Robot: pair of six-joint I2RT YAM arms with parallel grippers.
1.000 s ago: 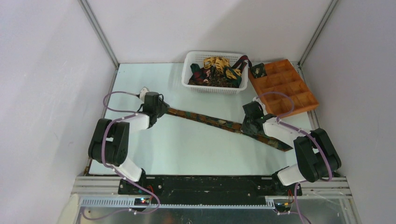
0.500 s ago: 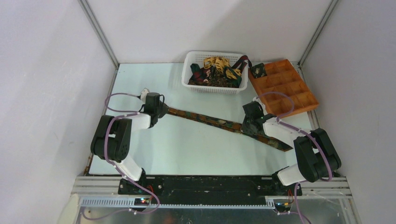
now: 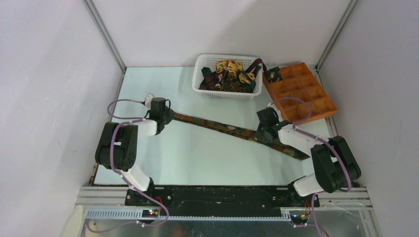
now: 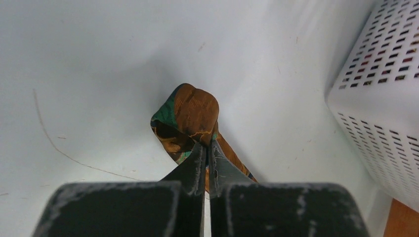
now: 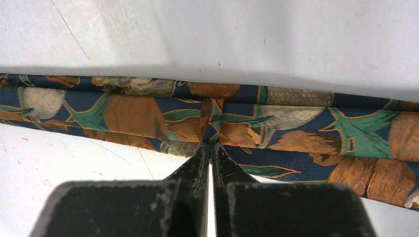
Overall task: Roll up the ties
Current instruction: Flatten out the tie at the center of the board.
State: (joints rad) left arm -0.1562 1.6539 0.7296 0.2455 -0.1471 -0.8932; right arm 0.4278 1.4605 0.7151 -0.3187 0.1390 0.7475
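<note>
Left gripper [image 4: 207, 145] is clamped on the folded narrow tip of the tie [image 3: 217, 127], which lies slantwise across the table [image 3: 197, 158]. That thin fold could slip free once rolling starts. The right gripper [image 5: 211, 144] nips a pleat nearer the wide end, so uneven pull might skew the coil. Tally: one tie laid out, an uncountable heap [image 3: 230, 76] in one basket [image 3: 222, 94], one rolled coil [image 3: 273, 74] in one tray [image 3: 323, 104].

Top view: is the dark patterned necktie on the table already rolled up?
No, the dark green-and-orange patterned fabric necktie lies stretched out as a long diagonal strip across the pale table.
</note>
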